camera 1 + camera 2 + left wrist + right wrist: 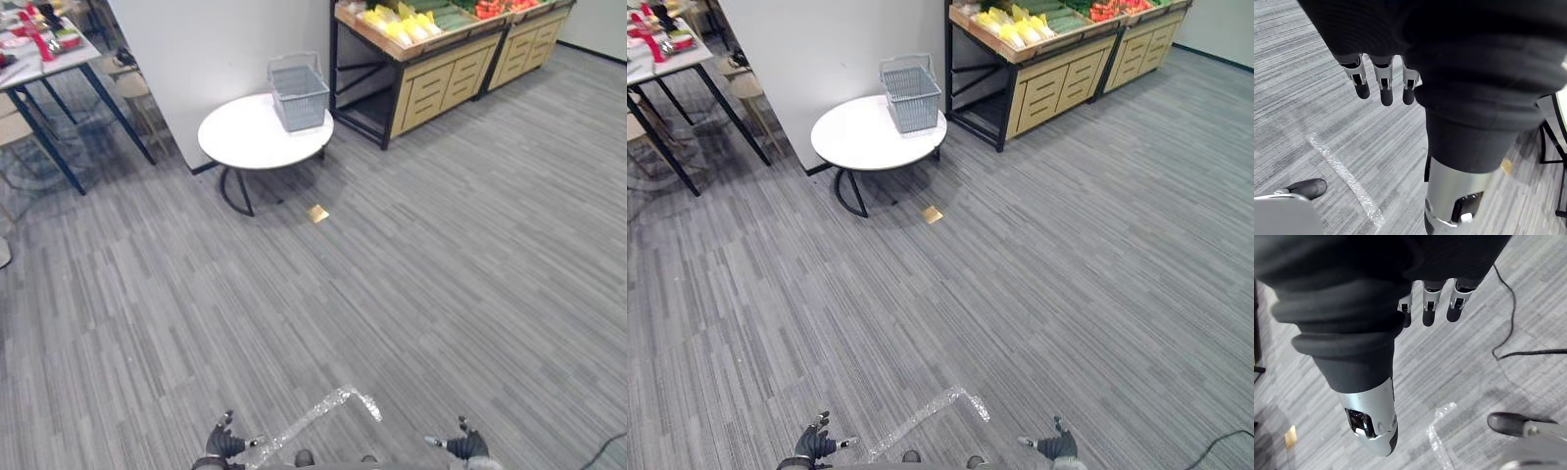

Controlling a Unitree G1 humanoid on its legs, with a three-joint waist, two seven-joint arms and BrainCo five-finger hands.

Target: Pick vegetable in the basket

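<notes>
Here, the left hand (223,444) and right hand (467,446) hang with fingers loosely straight, holding nothing. Well ahead of both, the grey basket (299,95) sits on a round white table (245,139); the vegetables (407,26) lie on a wooden stand (431,78) farther off, beyond the right hand

Basket (300,95): grey, upright, handle raised, on the round white table (245,137), at its far edge
Vegetables (407,24): yellow, green, red, on the wooden stand (431,78)
</notes>
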